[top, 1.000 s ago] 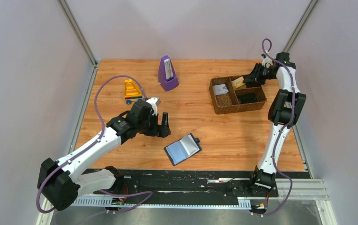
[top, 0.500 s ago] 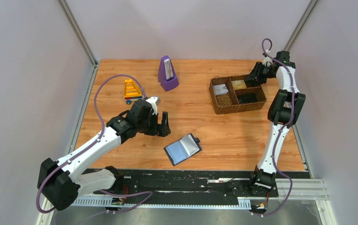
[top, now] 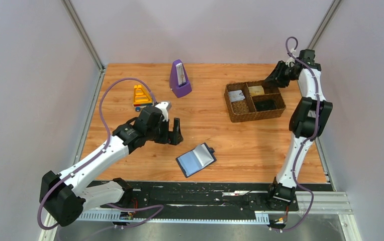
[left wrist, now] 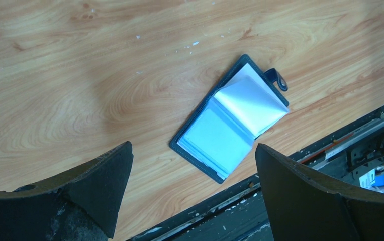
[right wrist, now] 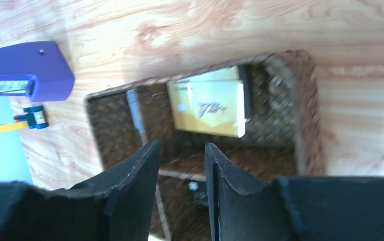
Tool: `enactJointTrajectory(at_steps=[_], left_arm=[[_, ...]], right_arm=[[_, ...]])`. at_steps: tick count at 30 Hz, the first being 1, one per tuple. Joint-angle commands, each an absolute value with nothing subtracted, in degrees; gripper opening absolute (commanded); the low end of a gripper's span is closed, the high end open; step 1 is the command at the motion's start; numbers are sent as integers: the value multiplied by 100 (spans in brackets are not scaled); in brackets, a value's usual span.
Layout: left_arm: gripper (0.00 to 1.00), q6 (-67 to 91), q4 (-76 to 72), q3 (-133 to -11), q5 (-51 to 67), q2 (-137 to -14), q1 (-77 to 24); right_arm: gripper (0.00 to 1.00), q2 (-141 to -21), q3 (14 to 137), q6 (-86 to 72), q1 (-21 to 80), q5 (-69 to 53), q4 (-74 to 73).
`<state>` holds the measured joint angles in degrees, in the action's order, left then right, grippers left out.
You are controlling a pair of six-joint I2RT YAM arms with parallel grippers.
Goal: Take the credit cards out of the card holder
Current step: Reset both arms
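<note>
Clerk: Largest entry first?
Checker: The counter (top: 220,138), wood-grained. Every position below is given from the card holder (top: 196,159).

Clerk: The arms?
Checker: The left arm (top: 102,150) reaches in from the near left. Its jaws are spread wide, just left of and beyond the card holder, apart from it and gripping nothing. The right arm (top: 300,145) stretches far beyond and right of the card holder. Its jaws are parted by a narrow gap with nothing between them, and they hang over the woven basket (top: 243,119).

Clerk: That basket?
Checker: Brown, three compartments, beyond and right of the card holder, well apart from it.

Clerk: The card holder itself?
Checker: Black cover, lying flat and open by the counter's near edge, blue-grey sleeve pages up. Whether any sleeve holds a card cannot be told.

Clerk: Smaller goods?
Checker: A purple metronome (top: 180,79), upright, far beyond and slightly left. A yellow toy (top: 140,96), beyond and further left.

Clerk: Cards?
Checker: The credit cards (top: 266,105) show as a dark shape in the basket's near-right compartment, count unreadable. A gold-tan card (top: 255,90) lies in the far-right compartment, a whitish printed card (top: 237,95) in the left one.
</note>
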<state>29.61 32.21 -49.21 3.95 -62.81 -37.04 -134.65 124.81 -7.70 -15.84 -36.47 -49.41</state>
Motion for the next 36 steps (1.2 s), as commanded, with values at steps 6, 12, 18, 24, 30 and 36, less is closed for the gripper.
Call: enactJointTrajectory(at_steps=[6,12,18,24,30,36], left_arm=[[100,2705,3209,-5501,262,-5753,-3710],[100,2871,3162,-5531,421,-5382,-3709],[100,3102,3140,-5510,442,-4974,-3709],[100,3500,2772,-5014,380,-4352,-3714],[100,3836,2775,-4628,234,-3727,-3710],[100,3978,2706,-4208,65,-3008,-3712]], right_arm=[[49,-10681,10750,-1587,-799,-2767,-4497],[83,-8894,9001,-1631,-48,-2320,-4249],[100,-6828,7089,-1899,878,-2072,-3825],[100,-5073,5651,-2270,1057,-2344,-3485],[100,-3627,4821,-2469,1061,-2149,-3483],[100,-2580,4291,-2904,1055,-1875,-3493]])
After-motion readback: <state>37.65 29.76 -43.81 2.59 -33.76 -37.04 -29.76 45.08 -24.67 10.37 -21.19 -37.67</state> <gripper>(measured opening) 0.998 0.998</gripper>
